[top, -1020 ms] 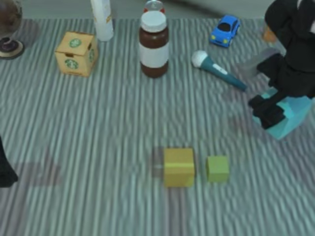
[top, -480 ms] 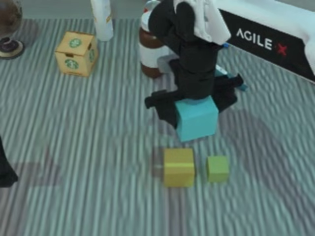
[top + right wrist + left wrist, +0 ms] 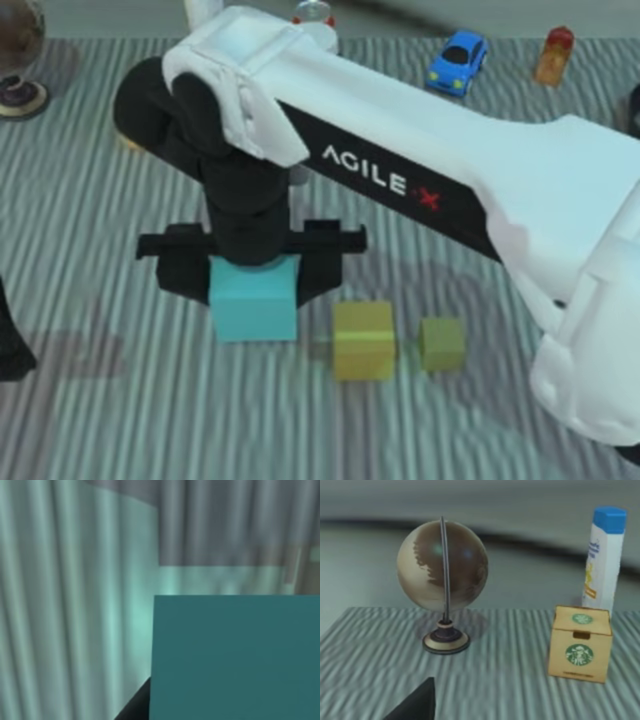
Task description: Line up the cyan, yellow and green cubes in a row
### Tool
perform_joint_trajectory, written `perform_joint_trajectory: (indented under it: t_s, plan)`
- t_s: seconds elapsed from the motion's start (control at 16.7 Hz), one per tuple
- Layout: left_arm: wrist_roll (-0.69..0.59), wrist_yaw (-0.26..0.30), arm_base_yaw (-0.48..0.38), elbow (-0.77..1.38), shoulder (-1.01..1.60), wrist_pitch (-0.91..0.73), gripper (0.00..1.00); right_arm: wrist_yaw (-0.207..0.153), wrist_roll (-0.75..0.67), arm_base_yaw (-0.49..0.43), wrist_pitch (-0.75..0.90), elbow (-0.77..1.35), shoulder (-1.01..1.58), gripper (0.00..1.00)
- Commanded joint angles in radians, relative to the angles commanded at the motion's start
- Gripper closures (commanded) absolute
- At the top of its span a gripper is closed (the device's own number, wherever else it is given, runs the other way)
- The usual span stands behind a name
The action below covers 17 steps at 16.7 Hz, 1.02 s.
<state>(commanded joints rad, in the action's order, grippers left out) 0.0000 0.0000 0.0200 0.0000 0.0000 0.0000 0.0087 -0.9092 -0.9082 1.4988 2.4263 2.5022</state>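
A grey ribbed counter (image 3: 120, 420) carries everything. The right gripper (image 3: 252, 272) has its fingers clamped on the large matte light-cyan cube (image 3: 255, 308), just left of the mid-sized mustard-yellow cube (image 3: 363, 340). The small olive-green cube (image 3: 441, 343) sits just right of the yellow one. The left arm is parked far left of it.

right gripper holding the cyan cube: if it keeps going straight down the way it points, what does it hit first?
Likely just the table. The right gripper points down, and the cyan cube it holds sits left of the yellow cube, apart from it. Height above the table is unclear.
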Motion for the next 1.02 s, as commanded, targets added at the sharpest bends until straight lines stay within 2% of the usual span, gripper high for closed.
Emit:
perform_joint_trajectory:
  t_s: [0.48,0.84,1.02]
  plan:
    - [0.0,0.0,0.0,0.0,0.0,0.0,0.0,0.0,-0.033,-0.019,-0.011,0.008,0.002,1.0]
    - [0.0,0.0,0.0,0.0,0.0,0.0,0.0,0.001,-0.036,-0.022,-0.23,-0.227,-0.008,1.0]
    - [0.0,0.0,0.0,0.0,0.0,0.0,0.0,0.001,-0.038,-0.025,-0.282,-0.28,-0.007,1.0]
